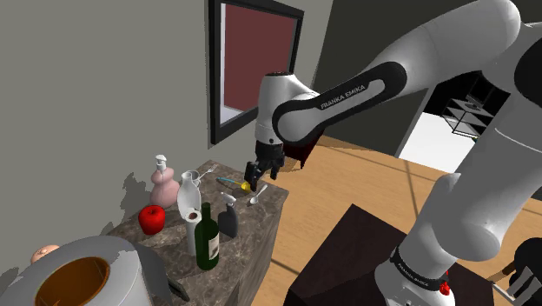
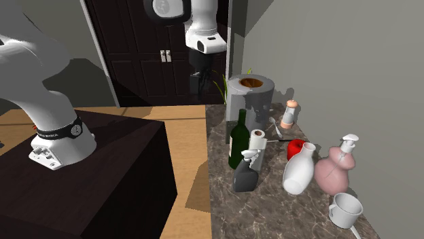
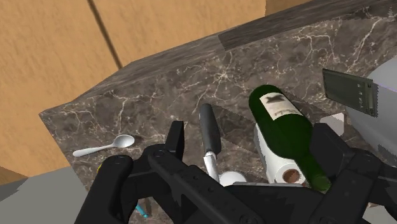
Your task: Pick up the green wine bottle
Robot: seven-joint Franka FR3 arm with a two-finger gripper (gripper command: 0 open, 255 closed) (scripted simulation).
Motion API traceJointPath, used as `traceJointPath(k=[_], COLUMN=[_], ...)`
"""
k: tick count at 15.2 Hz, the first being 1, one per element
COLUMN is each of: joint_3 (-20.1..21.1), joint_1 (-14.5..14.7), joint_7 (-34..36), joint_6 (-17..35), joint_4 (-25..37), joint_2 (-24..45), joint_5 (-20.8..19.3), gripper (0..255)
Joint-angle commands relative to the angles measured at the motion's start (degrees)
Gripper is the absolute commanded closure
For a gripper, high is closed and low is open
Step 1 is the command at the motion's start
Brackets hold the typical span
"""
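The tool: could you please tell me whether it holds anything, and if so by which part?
Nothing is held: the tool hangs open above the table, well apart from the green wine bottle.

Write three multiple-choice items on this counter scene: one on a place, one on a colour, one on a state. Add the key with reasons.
1. What stands right beside the green wine bottle?
A. a white paper roll
B. a white mug
C. a spoon

2. What colour is the pump dispenser?
A. blue
B. pink
C. yellow

3. How is the gripper?
A. jaws shut on the bottle
B. jaws open, holding nothing, above the marble counter
C. lying flat on the counter

Key:
1 A: the roll stands close against the bottle's side.
2 B: its round body is plainly pink.
3 B: the wrist view shows the jaws apart with nothing clasped, and the shoulder view shows the gripper hanging over the counter's far end.
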Motion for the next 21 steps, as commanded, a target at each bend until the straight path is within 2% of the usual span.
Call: traceJointPath(k=[1, 8, 15, 21], joint_3=[0.71, 1.42, 0.02, -0.63], joint_1=[0.38, 3.19, 7.6, 8.08], joint_7=[1.89, 8.79, 14.05, 14.55], joint_6=[2.27, 7.4, 8.68, 11.94], joint_4=[2.78, 14.16, 29.34, 29.2], joint_2=[4.46, 19.43, 34.35, 37.5], joint_5=[-1.13, -6.39, -10.88, -11.69], gripper=[0, 0, 0, 0])
